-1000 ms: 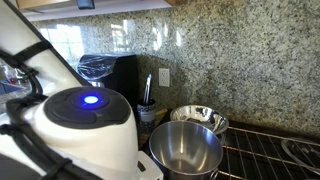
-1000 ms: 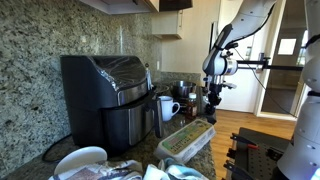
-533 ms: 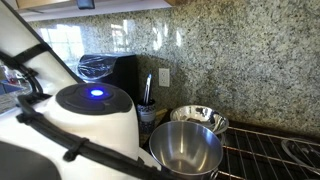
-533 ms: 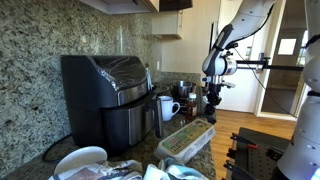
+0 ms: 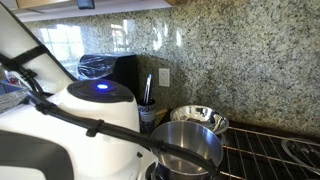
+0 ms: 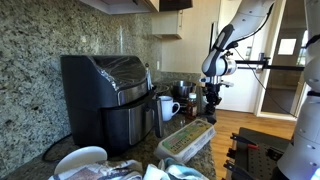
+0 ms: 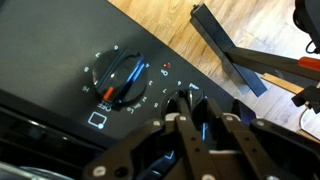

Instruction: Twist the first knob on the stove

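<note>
In the wrist view the stove's dark control panel (image 7: pixel 50 50) fills the left. A large knob (image 7: pixel 125 80) with a red and blue pointer sits inside a ring of white marks. A smaller dark knob (image 7: pixel 190 98) lies just beyond it, between my fingertips. My gripper (image 7: pixel 200 112) is narrowed around this smaller knob and looks shut on it. In an exterior view the gripper (image 6: pixel 210 98) points down at the counter's far end. The stove's black bar grates (image 5: pixel 272 150) show at the lower right.
Two steel pots (image 5: pixel 190 150) (image 5: pixel 203 118) stand beside the grates. A black air fryer (image 6: pixel 105 95) (image 5: pixel 112 68) and a white mug (image 6: pixel 167 106) stand on the granite counter. My arm's white link (image 5: pixel 95 120) blocks the near view. Wood floor (image 7: pixel 190 35) and a black bar (image 7: pixel 232 55) lie past the panel.
The arm's white link with the blue light has shifted up and toward the pot, covering more of it. The gripper holds about the same place.
</note>
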